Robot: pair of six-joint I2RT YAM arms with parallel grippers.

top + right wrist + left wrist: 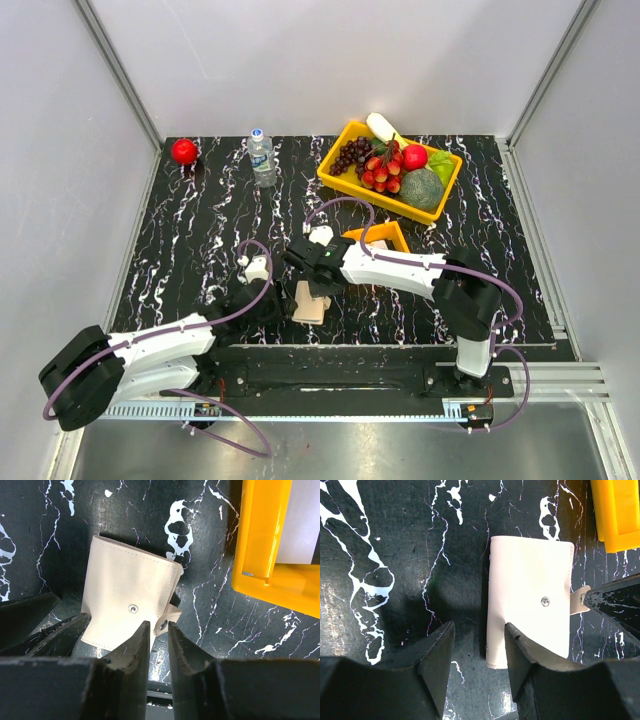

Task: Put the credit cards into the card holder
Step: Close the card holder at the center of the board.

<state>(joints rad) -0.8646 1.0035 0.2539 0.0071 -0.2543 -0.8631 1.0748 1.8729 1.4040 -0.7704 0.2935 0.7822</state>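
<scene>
The card holder [308, 306] lies folded shut on the black marbled table, a cream wallet with a metal stud on its face [127, 597]. Its strap tab [166, 621] is unsnapped and sticks out between the tips of my right gripper [157, 626], whose jaws stand a narrow gap apart. My left gripper [479, 632] is open and straddles the near left edge of the card holder [530, 585], its right finger over that corner. A pale grey credit card [300, 525] lies in the small orange tray [255, 540]. Both grippers [272, 300] [318, 288] flank the card holder.
The small orange tray [396, 232] sits just right of the right wrist. A larger yellow basket [340, 180] of fruit and vegetables stands at the back right. A water bottle [262, 157] and a red apple [184, 150] stand at the back left.
</scene>
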